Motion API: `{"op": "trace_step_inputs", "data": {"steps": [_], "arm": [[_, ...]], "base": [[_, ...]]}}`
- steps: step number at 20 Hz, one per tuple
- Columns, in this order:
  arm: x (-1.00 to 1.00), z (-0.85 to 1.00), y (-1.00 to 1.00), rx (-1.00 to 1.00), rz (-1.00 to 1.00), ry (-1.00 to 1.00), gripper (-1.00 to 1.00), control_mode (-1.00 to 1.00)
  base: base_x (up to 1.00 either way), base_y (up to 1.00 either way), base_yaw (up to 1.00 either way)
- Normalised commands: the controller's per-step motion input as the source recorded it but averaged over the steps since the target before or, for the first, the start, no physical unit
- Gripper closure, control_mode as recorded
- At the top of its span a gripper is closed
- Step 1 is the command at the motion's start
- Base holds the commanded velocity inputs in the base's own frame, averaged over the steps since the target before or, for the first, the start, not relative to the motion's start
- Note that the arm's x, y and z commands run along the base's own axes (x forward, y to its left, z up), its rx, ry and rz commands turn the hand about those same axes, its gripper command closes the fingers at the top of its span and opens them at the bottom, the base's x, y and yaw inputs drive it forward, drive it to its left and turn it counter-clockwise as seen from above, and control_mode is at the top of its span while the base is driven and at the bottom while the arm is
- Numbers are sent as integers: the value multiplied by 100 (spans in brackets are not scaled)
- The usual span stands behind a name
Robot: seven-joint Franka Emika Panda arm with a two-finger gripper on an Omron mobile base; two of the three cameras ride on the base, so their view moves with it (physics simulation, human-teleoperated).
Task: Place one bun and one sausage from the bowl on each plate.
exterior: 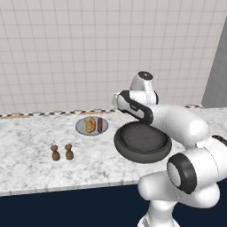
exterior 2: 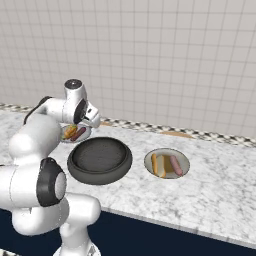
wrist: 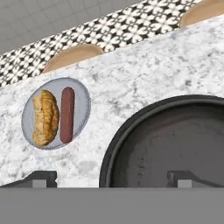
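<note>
The dark-grey bowl (exterior: pixel 142 142) sits mid-counter and its inside (wrist: pixel 175 144) looks bare. To its left, a light-grey plate (wrist: pixel 83 103) carries one golden bun (wrist: pixel 45 117) and one reddish-brown sausage (wrist: pixel 67 114) side by side. The same plate (exterior: pixel 80 127) appears in the left base view. Right of the bowl, a second plate (exterior 2: pixel 184 156) holds a bun (exterior 2: pixel 162 166) and a pinkish sausage (exterior 2: pixel 176 164). My gripper (wrist: pixel 112 177) hovers open above the bowl's left rim, nothing between its fingertips (wrist: pixel 43 177).
Two little brown shakers (exterior: pixel 55 153) (exterior: pixel 69 151) stand on the marble counter, front left of the left plate. The patterned strip and tiled wall close the back. The counter's front edge (exterior: pixel 66 188) runs just before the robot base.
</note>
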Motion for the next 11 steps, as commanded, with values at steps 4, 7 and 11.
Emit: {"op": "trace_step_inputs", "data": {"steps": [4, 7, 11], "arm": [[-82, 73, -78, 8, -1, -12, -100, -100], [-77, 100, -60, 4, -2, -19, -100, -100], [-62, 100, -46, 0, 0, -19, -100, -100]], "base": [[0, 0, 0], [0, 0, 0], [0, 0, 0]]}}
